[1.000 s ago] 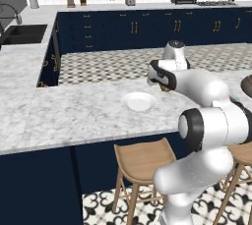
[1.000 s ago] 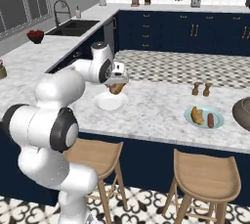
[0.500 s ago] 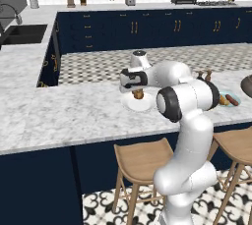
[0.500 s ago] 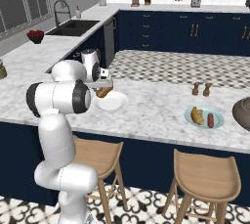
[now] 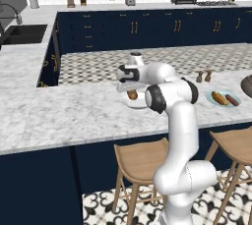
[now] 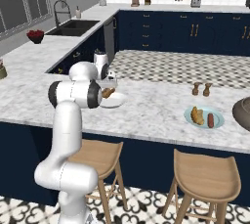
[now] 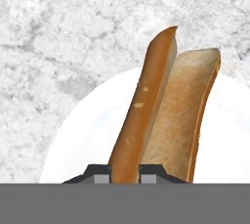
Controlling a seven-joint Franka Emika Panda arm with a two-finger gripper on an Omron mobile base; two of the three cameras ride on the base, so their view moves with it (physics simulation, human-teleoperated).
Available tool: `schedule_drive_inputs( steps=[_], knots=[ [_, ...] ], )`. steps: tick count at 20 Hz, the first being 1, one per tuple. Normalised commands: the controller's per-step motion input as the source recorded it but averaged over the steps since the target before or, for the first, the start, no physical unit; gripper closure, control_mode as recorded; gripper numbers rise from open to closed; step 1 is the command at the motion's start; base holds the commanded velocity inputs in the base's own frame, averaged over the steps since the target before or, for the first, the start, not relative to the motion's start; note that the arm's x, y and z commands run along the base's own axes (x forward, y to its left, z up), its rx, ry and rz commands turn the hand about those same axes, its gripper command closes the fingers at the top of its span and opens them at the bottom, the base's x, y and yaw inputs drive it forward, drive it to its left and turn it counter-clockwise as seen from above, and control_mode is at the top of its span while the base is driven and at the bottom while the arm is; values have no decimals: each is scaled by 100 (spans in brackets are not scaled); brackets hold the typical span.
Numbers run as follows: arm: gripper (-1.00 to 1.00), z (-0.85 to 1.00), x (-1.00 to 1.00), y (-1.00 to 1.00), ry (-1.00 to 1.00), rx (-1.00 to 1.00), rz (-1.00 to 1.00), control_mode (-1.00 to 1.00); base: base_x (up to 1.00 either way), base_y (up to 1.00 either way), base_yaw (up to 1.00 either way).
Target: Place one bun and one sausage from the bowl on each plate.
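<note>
Since a second ago the white arm has shifted only a little, keeping its two-finger gripper point(image 7: 124, 173) over the plain white round plate point(image 5: 139, 104). Pincer: pressed together, pinching the golden-orange split bun point(image 7: 161, 115), which hangs just above the plate's glossy white face. Step in hand, by judgement: delivery of a bun to the second plate; the next move calls for a short descent and release, then a sausage fetched from the grey-brown stone-like bowl point(image 6: 242, 112) at 3 o'clock. Pale blue-green shallow plate point(image 6: 204, 118): already holds one bun and one reddish-brown sausage point(image 6: 211, 120), side by side. Marble counter point(image 5: 74, 116): white, grey-veined, polished. Two small brown shakers point(image 6: 201, 89): upright, beyond the blue-green plate.
</note>
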Motion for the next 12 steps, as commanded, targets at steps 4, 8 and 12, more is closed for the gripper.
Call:
schedule_drive_inputs(
  steps=[4,8,12],
  knots=[
    [100,-10,-81,7,-14,0,0,-100,0,0,0],
    [100,-6,-46,23,-18,0,0,-100,0,0,0],
    [100,-49,-12,10,-8,-1,0,-100,0,0,0]
  ],
)
